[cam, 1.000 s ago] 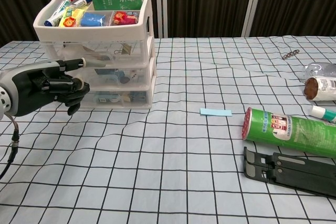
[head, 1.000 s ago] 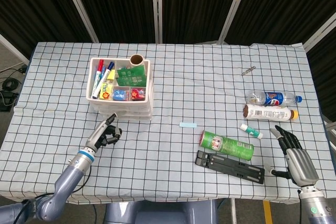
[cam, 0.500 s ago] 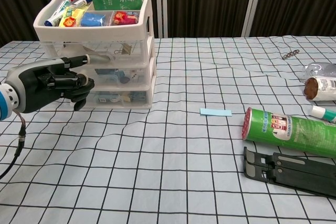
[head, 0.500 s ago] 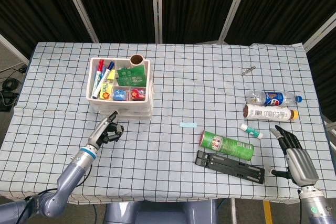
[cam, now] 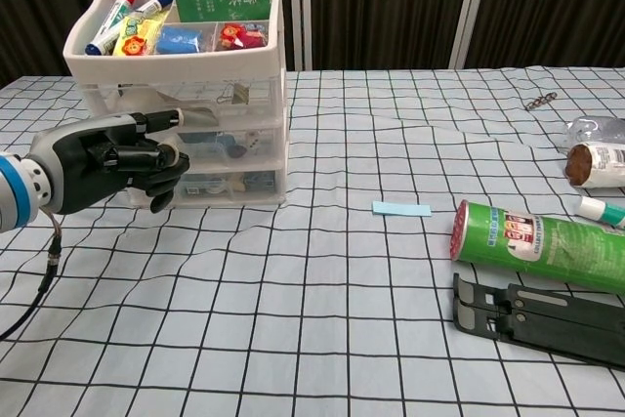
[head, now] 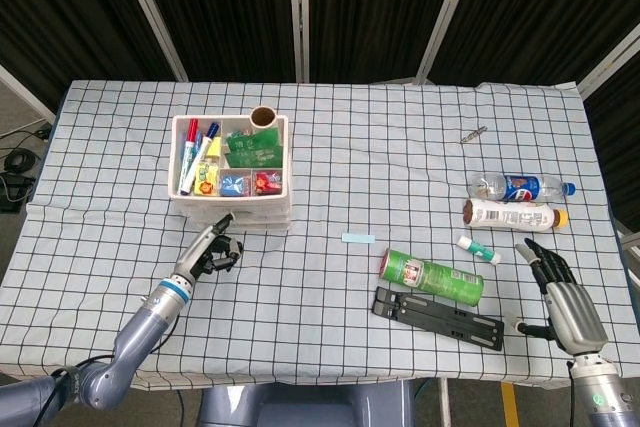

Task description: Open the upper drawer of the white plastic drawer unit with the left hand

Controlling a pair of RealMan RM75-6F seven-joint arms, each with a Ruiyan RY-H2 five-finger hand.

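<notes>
The white plastic drawer unit (head: 232,209) (cam: 256,134) stands at the table's left, with markers and packets in its open top tray. Its clear upper drawer (cam: 229,97) sits flush with the frame, like the two below it. My left hand (head: 210,252) (cam: 112,158) is right in front of the unit, fingers curled in and one finger stretched out level with the upper drawer's front. Whether that finger touches the drawer, I cannot tell; the hand holds nothing. My right hand (head: 560,297) hovers near the table's front right edge with its fingers spread and nothing in it.
A green can (head: 432,278) (cam: 542,246) lies on its side beside a black folding stand (head: 438,318) (cam: 542,319). Two bottles (head: 520,188) (head: 510,214) and a small tube (head: 478,249) lie at the right. A pale blue strip (head: 357,238) (cam: 400,209) lies mid-table.
My left hand has moved forward and right, closer to the drawer unit's front. The unit has shifted slightly toward me. The right hand has not moved.
</notes>
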